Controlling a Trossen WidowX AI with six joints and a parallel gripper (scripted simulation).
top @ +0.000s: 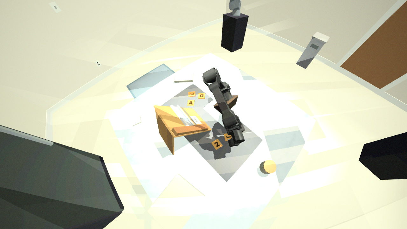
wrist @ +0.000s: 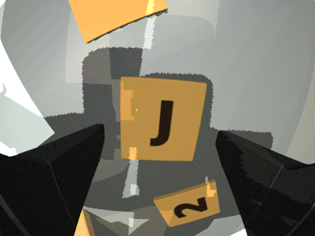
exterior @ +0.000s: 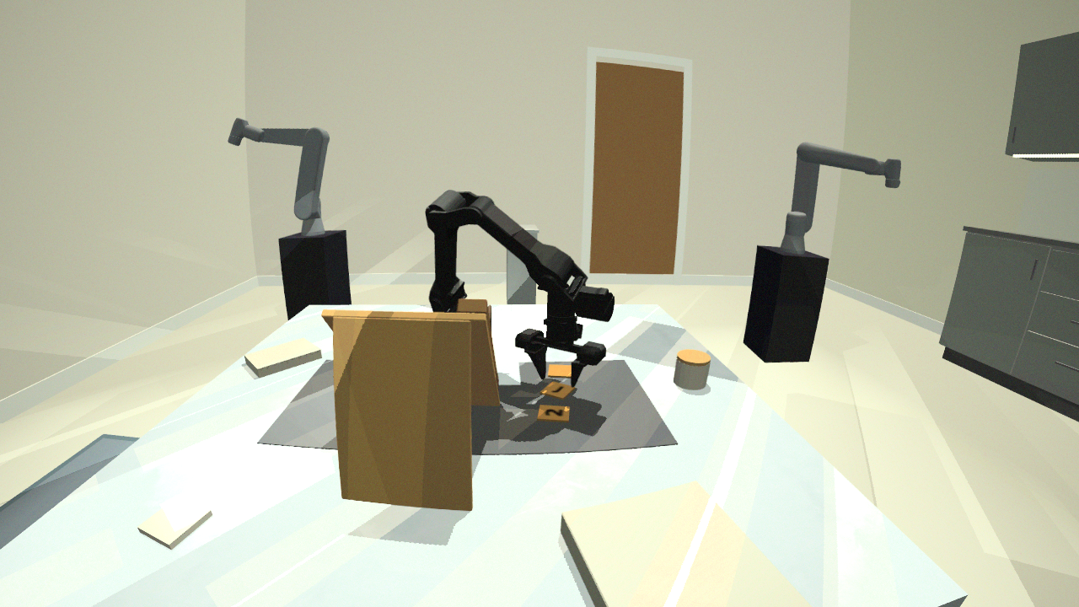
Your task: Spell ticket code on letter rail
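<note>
My gripper (exterior: 558,381) (wrist: 162,135) is open, fingers down, low over the J tile (top: 227,137) (exterior: 558,389) (wrist: 144,98), which lies between and slightly ahead of the fingertips in the wrist view. Nothing is held. The 2 tile (top: 217,144) (exterior: 553,411) (wrist: 191,208) lies beside it. A tile with no letter visible (exterior: 560,370) (wrist: 121,16) lies on the other side. The A tile (top: 190,102), D tile (top: 201,95) and 7 tile (top: 191,93) lie beyond the board (top: 163,114) (exterior: 407,415). No tile shows in its pale rail (top: 179,113). The ticket (top: 195,120) is too small to read.
The tilted board stands partly on the grey mat (top: 227,170) (exterior: 633,430). A round tin with an orange lid (top: 269,166) (exterior: 691,369) stands off the mat. A large pale slab (exterior: 663,543) and smaller pale blocks (exterior: 282,356) (exterior: 174,527) lie on the counter.
</note>
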